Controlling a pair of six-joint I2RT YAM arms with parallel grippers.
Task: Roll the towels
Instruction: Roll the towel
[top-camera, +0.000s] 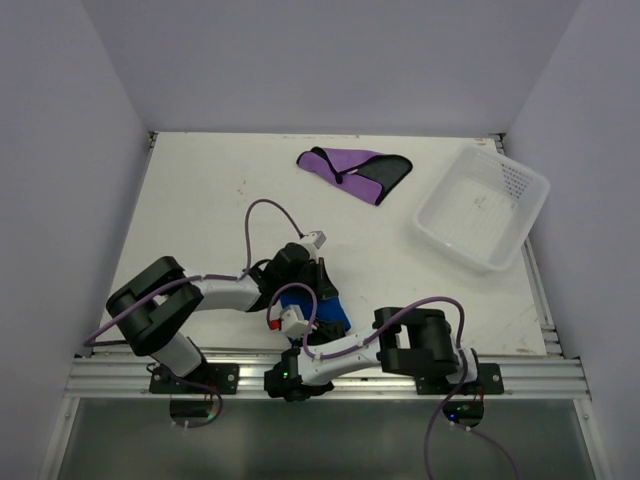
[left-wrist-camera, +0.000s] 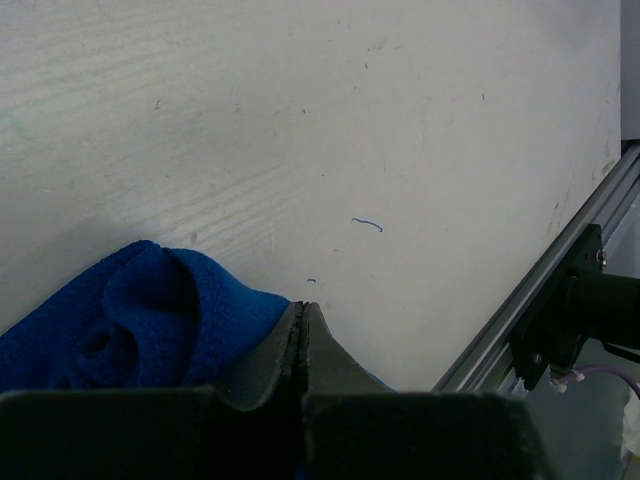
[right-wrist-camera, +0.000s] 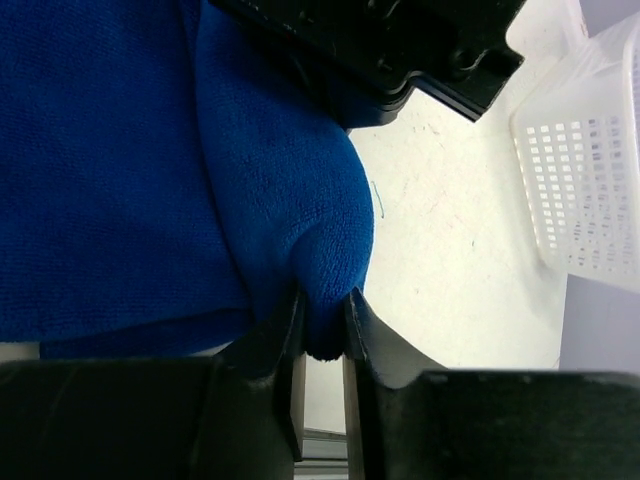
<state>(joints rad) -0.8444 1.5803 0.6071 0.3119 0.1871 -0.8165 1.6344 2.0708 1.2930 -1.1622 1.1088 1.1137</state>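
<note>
The blue towel (top-camera: 322, 308) lies bunched near the table's front edge, mostly covered by both arms. My right gripper (right-wrist-camera: 325, 300) is slightly open at a rounded fold of this blue towel (right-wrist-camera: 120, 170); the cloth fills only part of the gap between its fingers. From above, the right gripper (top-camera: 305, 335) sits at the towel's near side. My left gripper (left-wrist-camera: 303, 305) has its jaws pressed together, tips on the table at the edge of the blue towel (left-wrist-camera: 150, 320). Seen from overhead, the left gripper (top-camera: 305, 275) is at the towel's far side. The purple and black towel (top-camera: 350, 172) lies flat at the back.
A white perforated basket (top-camera: 520, 178) stands at the back right, also visible in the right wrist view as the basket (right-wrist-camera: 590, 180). The aluminium rail (left-wrist-camera: 540, 290) runs along the table's front edge, close to the blue towel.
</note>
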